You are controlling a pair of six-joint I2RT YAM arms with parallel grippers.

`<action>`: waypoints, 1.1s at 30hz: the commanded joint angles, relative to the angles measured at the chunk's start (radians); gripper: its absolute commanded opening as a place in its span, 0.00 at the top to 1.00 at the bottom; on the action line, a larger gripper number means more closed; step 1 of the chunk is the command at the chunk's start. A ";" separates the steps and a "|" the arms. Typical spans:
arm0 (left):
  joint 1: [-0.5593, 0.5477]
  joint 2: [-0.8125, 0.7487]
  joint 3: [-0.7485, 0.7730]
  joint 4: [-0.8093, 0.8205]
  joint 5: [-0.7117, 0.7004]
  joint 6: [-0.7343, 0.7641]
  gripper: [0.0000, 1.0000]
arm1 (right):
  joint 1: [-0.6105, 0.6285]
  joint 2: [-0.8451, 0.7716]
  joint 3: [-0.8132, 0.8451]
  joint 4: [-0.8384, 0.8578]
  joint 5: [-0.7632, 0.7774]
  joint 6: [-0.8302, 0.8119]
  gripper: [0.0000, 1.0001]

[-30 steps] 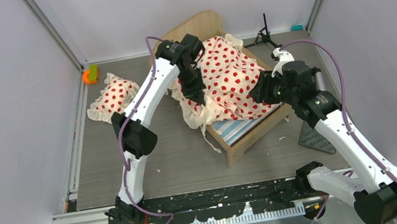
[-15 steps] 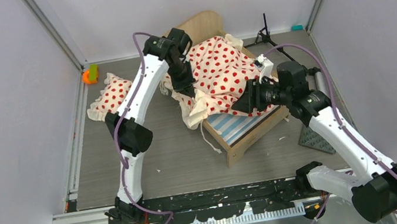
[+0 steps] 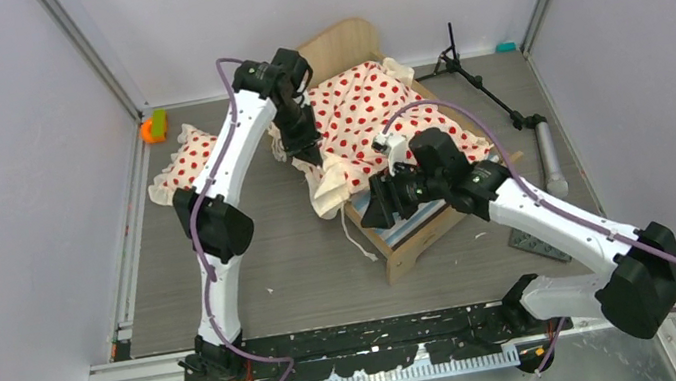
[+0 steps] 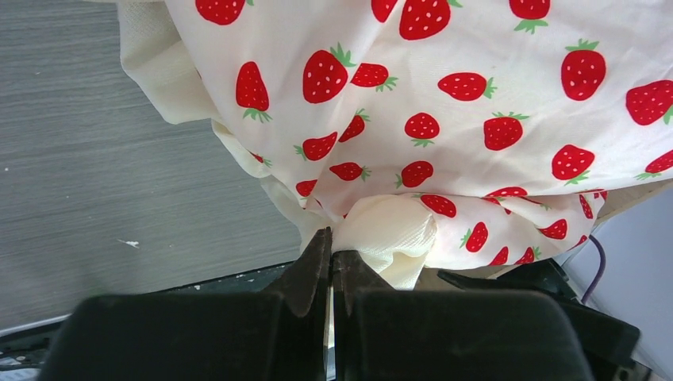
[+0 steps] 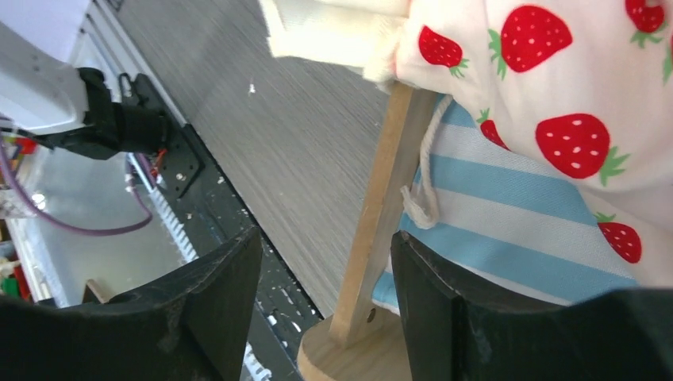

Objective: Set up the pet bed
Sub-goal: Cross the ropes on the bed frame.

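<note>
- The bed [image 3: 347,42] sat slantwise at upper centre of the top view, headboard toward the back wall.
- The strawberry-print blanket [image 3: 383,113] covered most of it; the striped mattress [image 5: 516,190] lay bare at the foot end.
- Left gripper [image 4: 332,252]: jaws pressed together, pinching the blanket's cream ruffle at the bed's left edge.
- Right gripper [image 5: 325,254]: jaws wide, holding nothing, just over the foot end. In the wrist view the bed's wooden side rail [image 5: 381,214] ran between its fingers.
- A matching pillow [image 3: 194,163] lay on the table at left, well apart from the bed.
- A tripod [image 3: 474,79] lay at upper right; a dark mat [image 3: 529,243] sat at lower right, partly behind the right arm.
</note>
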 commanded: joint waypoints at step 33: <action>0.051 0.004 0.008 -0.116 0.005 0.014 1.00 | 0.170 0.296 0.069 0.184 0.241 0.005 0.29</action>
